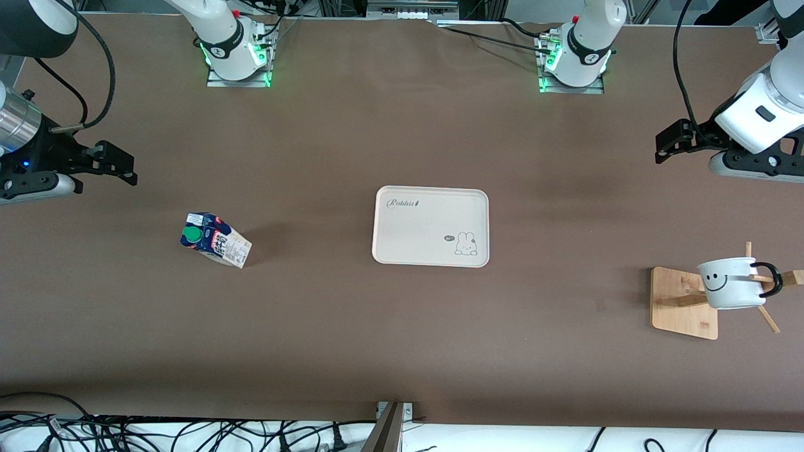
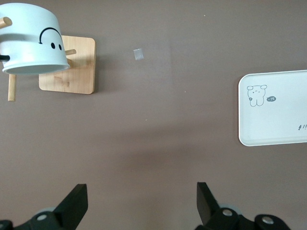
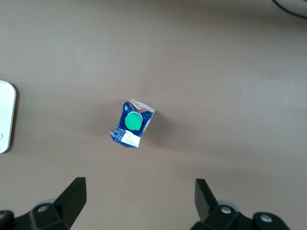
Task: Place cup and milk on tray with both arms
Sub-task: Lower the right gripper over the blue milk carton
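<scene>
The cream tray [image 1: 421, 235] lies flat mid-table, with nothing on it. The milk [image 1: 215, 240], blue and white with a green cap, stands on the table toward the right arm's end. It also shows in the right wrist view [image 3: 132, 123]. The cup [image 1: 732, 284] hangs tilted by its black handle on a peg of a wooden stand [image 1: 681, 307] toward the left arm's end. It also shows in the left wrist view [image 2: 31, 40]. My right gripper [image 1: 119, 164] is open and empty over bare table, apart from the milk. My left gripper [image 1: 671, 144] is open and empty over bare table, apart from the cup.
The stand has a square wooden base [image 2: 72, 67] and several pegs sticking out. A small pale patch [image 2: 138, 54] lies on the brown table beside it. The tray's edge shows in both wrist views [image 2: 278, 110] [image 3: 5, 117]. Cables lie along the table's front edge.
</scene>
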Motion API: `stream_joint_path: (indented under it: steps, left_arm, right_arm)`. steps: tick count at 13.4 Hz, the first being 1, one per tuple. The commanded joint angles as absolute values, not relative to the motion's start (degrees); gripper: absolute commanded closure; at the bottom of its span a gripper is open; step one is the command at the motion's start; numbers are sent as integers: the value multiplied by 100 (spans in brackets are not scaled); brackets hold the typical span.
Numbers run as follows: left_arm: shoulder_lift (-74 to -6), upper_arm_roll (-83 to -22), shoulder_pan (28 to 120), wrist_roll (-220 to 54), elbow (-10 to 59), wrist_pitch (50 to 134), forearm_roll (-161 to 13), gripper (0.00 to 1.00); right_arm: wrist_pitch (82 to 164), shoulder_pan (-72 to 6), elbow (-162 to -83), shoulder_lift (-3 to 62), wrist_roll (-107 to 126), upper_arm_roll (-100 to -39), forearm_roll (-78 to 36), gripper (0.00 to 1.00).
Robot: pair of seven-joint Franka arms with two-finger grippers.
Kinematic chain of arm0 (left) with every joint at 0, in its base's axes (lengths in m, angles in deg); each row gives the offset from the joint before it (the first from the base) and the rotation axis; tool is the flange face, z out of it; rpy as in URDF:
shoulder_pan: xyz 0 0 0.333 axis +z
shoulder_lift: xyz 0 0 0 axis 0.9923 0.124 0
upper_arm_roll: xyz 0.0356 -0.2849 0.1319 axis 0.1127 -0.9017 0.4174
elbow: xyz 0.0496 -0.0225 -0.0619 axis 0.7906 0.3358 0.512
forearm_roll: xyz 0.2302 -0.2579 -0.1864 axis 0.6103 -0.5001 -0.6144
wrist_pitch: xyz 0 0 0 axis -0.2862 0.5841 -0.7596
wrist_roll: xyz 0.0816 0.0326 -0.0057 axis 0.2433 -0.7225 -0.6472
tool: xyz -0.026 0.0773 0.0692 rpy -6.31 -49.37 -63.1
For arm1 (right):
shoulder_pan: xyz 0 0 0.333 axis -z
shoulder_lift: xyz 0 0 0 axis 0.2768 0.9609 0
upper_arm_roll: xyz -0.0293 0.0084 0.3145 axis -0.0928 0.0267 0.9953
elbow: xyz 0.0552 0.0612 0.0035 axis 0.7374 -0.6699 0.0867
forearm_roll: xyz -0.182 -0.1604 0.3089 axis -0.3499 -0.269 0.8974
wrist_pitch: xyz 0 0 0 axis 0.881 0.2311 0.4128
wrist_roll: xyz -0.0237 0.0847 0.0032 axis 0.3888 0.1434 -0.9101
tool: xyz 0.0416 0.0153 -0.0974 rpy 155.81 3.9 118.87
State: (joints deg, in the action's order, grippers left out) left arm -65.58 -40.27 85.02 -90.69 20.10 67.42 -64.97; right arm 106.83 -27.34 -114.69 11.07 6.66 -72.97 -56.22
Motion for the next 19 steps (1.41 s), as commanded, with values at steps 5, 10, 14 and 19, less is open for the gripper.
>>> stream_joint_path:
  steps: [5, 10, 14, 19]
  left_arm:
    - [-6480, -4035, 8472, -9098, 1825, 6611, -6426, 0]
    - [-6480, -4035, 8472, -9080, 1816, 6568, -6426, 0]
    - [-6480, -4035, 8472, -9080, 1816, 6567, -6426, 0]
    - [-6480, -4035, 8472, -9080, 1816, 6567, -6426, 0]
  right_arm:
    - [11092, -2732, -11313, 2126, 503, -7332, -5673, 0]
    - [11285, -2811, -11743, 2232, 634, -7315, -5637, 0]
    - [12084, -2934, -12409, 2277, 836, -7297, -5620, 0]
    - [12587, -3031, -12806, 2382, 1223, -7279, -5611, 0]
